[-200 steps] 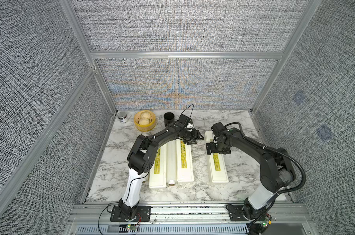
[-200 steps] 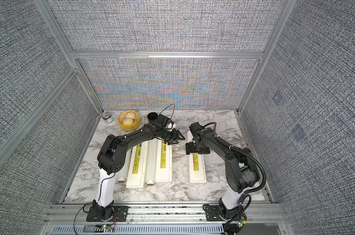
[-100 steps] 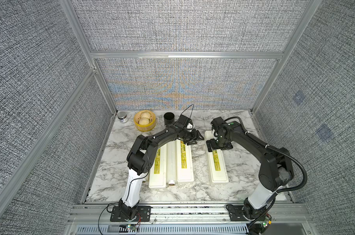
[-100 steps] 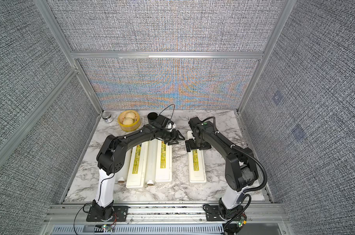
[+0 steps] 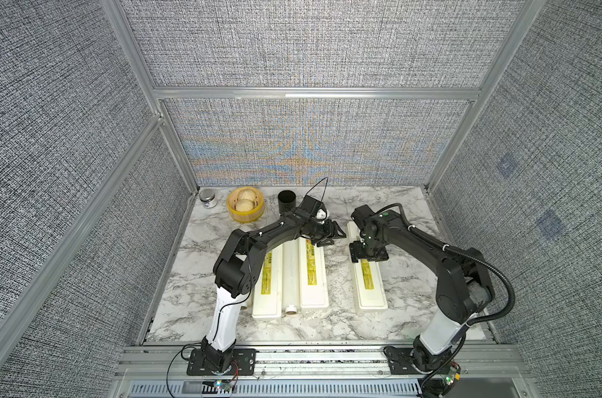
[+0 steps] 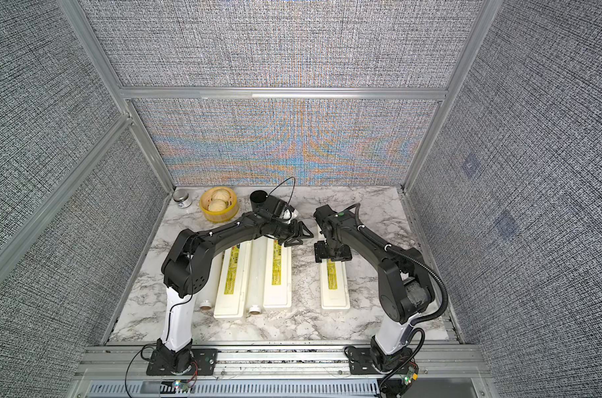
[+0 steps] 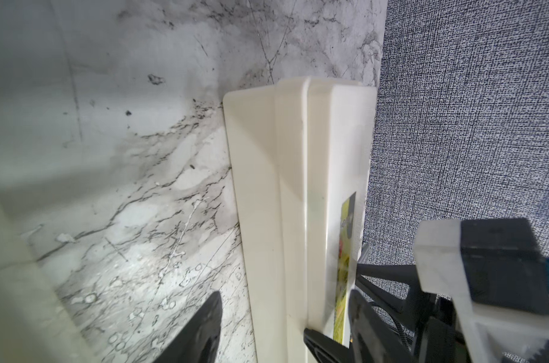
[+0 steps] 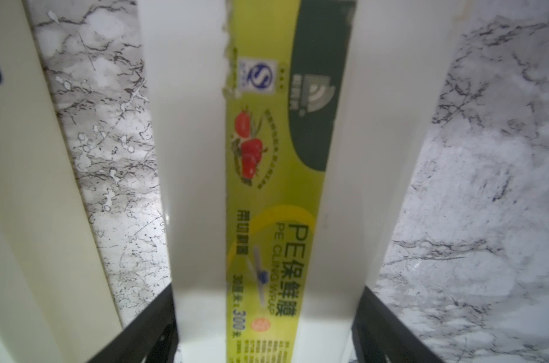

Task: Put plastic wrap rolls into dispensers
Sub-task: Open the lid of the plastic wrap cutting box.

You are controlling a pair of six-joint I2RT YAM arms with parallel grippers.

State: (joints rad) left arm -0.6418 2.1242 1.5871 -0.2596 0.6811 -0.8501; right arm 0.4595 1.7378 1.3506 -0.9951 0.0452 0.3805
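Note:
Three cream dispensers lie side by side with lids down: left point(image 5: 267, 282), middle point(image 5: 313, 272), right point(image 5: 367, 279). One plastic wrap roll point(image 5: 291, 275) rests between the left and middle boxes. Another roll point(image 6: 208, 293) lies left of the left box, partly under my left arm. My right gripper point(image 5: 368, 255) point(image 8: 266, 330) straddles the right dispenser point(image 8: 266, 188) near its far end, and both fingers sit against its long sides. My left gripper point(image 5: 332, 236) point(image 7: 260, 339) hovers between the middle and right boxes, jaws apart. One of the right gripper's fingertips is at the right box's side seam.
A yellow steamer basket with buns point(image 5: 245, 206), a black cup point(image 5: 286, 201) and a small jar point(image 5: 207, 198) stand along the back edge. Grey fabric walls close in three sides. The marble table point(image 5: 406, 282) shows bare to the right of the right box.
The right gripper's jaws have narrowed from wide open onto the right dispenser's sides, and its wrist has tipped up a little. The left arm has not moved.

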